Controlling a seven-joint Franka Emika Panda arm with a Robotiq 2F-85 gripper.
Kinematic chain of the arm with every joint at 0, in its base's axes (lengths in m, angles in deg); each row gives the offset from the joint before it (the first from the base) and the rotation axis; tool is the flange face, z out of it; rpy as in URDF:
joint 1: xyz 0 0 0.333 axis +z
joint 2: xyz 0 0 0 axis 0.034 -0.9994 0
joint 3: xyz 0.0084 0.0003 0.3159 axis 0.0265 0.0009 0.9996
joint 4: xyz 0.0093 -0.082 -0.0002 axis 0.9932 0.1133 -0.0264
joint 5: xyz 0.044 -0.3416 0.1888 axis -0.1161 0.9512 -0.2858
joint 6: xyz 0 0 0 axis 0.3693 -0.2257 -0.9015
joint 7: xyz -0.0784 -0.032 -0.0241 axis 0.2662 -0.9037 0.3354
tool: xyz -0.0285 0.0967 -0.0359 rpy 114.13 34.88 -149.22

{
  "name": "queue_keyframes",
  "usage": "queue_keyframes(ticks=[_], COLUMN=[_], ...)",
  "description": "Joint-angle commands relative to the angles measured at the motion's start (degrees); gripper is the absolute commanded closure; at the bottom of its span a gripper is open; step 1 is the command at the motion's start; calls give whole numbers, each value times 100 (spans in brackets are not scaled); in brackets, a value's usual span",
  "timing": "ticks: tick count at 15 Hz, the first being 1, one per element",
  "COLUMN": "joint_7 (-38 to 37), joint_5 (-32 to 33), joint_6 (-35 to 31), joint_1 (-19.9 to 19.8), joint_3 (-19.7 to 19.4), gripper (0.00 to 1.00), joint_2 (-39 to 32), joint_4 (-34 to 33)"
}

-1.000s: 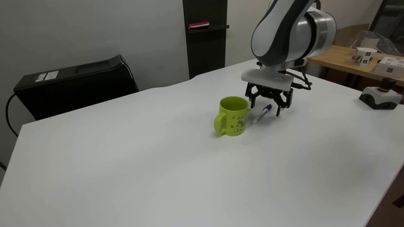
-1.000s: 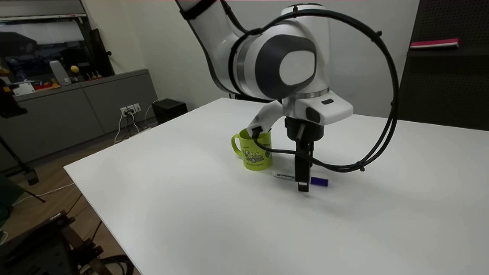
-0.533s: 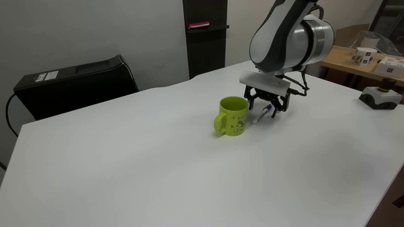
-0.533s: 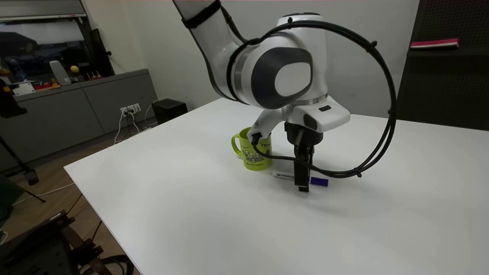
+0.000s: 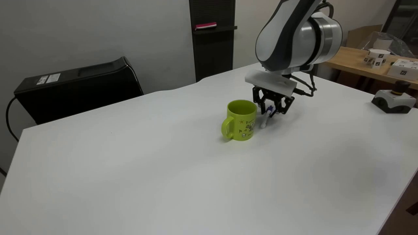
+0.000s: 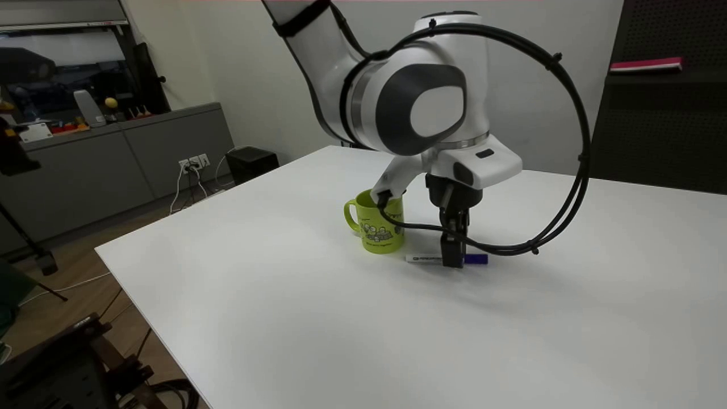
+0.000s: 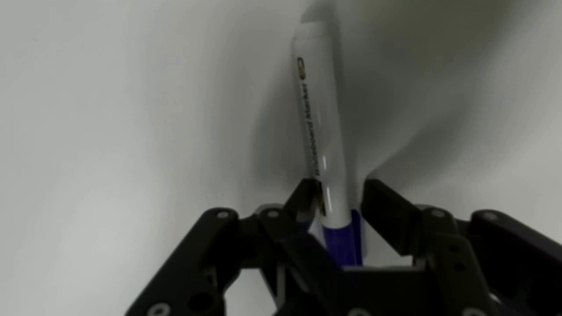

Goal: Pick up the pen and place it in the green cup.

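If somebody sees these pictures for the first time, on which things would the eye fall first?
Probably the lime-green mug comes first, upright and vivid on the white tabletop in both exterior views. Next might be the white robot arm with its wide loop of black cable, at the upper middle of an exterior view. In the wrist view, it would be the blue-capped pen, straddled by the black pincer.

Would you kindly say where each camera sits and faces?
An exterior view: apart from the arm, looking down over the table; arm, gripper show.
An exterior view: also apart, facing table and wall; arm, looped cable, gripper show.
Wrist view: wrist-mounted, facing down at the pen; the gripper shows.
Both exterior views share the green cup.
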Motion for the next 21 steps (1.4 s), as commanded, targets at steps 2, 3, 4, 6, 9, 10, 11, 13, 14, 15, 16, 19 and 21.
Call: queue_keyframes(ticks=[2, 3, 4, 6, 9, 10, 11, 13, 14, 15, 16, 19, 21], joint_7=[-132, -144, -180, -184, -221, -223, -232, -245, -247, -249, -249, -236, -217], joint_5=[-92, -77, -38, 0, 63, 78, 94, 127, 145, 158, 176, 235, 306], joint_6=[130, 168, 238, 433, 653, 702, 742, 783, 781, 778, 775, 800, 847], joint_1=[49, 63, 107, 127, 179, 191, 211, 266, 298, 327, 359, 445, 472], joint_3=[-73, -92, -138, -158, -213, -220, -233, -264, -278, -289, -302, -328, -327], gripper=[99, 95, 95, 94, 94, 94, 94, 94, 94, 94, 94, 94, 94], joint_2=[-146, -147, -142, -119, -70, -51, -26, 27, 61, 92, 127, 304, 467], joint_4=[-232, -251, -278, -345, -429, -452, -477, -510, -518, -527, -530, -501, -462])
